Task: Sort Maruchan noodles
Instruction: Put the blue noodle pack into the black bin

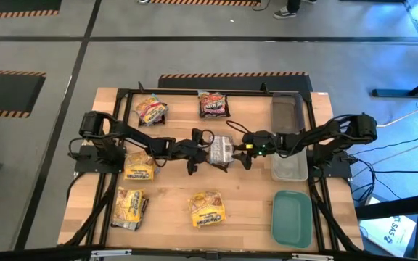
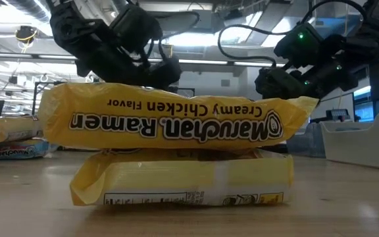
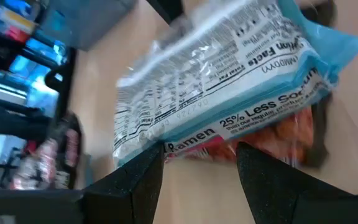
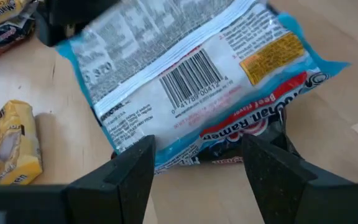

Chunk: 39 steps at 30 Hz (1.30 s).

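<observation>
Main risk, as I judge it: both tools converge on the same stack at mid-surface (image 1: 173,203), where a silvery, blue-edged packet (image 1: 220,150) lies barcode side up on another packet with red print. The left tool (image 1: 192,151) and right tool (image 1: 247,150) each face it from opposite sides, fingers partly open with nothing held between them. If both close together, the crinkly film could tear, or the top packet could slide off the lower one and skid away; the tools could also knock into each other, being so near. A one-sided pinch on the slick wrapper may slip. Around them, largest first: the clear tray (image 1: 290,138) stands just beside the right arm, with the teal bin (image 1: 292,216) nearer the front edge, both close enough to be swept by that arm on retreat. Yellow packets lie at the front (image 1: 207,209), front left (image 1: 129,208) and left (image 1: 138,167), the left one close under the left arm. At the far edge sit another yellow pack (image 1: 151,110) and a dark brown-red pack (image 1: 214,105), well apart from the tools.
</observation>
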Available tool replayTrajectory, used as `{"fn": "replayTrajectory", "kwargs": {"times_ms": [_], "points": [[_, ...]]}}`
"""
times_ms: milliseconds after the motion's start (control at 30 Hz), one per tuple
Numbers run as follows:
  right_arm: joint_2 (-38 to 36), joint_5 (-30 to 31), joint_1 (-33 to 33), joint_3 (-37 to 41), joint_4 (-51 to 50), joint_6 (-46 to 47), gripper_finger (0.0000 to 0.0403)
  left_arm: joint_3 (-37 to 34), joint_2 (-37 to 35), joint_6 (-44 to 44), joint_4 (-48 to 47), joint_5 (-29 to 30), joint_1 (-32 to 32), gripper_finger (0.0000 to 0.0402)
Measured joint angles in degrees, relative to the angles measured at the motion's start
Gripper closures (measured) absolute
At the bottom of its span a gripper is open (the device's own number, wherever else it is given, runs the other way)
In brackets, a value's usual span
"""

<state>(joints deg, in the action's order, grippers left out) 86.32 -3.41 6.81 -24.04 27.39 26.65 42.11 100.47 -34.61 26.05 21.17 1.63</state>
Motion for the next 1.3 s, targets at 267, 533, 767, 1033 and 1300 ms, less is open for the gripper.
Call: {"fn": "replayTrajectory", "kwargs": {"times_ms": [267, 533, 767, 1033, 1300], "points": [[0.1, 1.9, -0.2, 0.0, 0.2, -2.3, 0.0178, 0.0, 0.0, -4.1, 1.3, 0.2, 0.2, 0.0207], [0.2, 3.3, 0.0, 0.0, 0.2, -3.2, 0.0178, 0.1, 0.0, -12.0, 7.6, 4.2, 1.8, 0.0207], [0.2, 2.8, 0.0, 0.0, 0.2, -3.3, 0.0178, 0.1, 0.0, -18.1, 8.2, 3.7, 2.6, 0.0207], [0.2, 2.4, 0.0, 0.0, 0.3, -3.4, 0.0178, 0.1, 0.0, -28.4, 8.7, 4.7, 2.5, 0.0207], [0.2, 2.4, 0.0, 0.0, 0.3, -4.6, 0.0178, 0.1, 0.0, -30.5, 11.4, 5.6, 2.3, 0.0207]]}}
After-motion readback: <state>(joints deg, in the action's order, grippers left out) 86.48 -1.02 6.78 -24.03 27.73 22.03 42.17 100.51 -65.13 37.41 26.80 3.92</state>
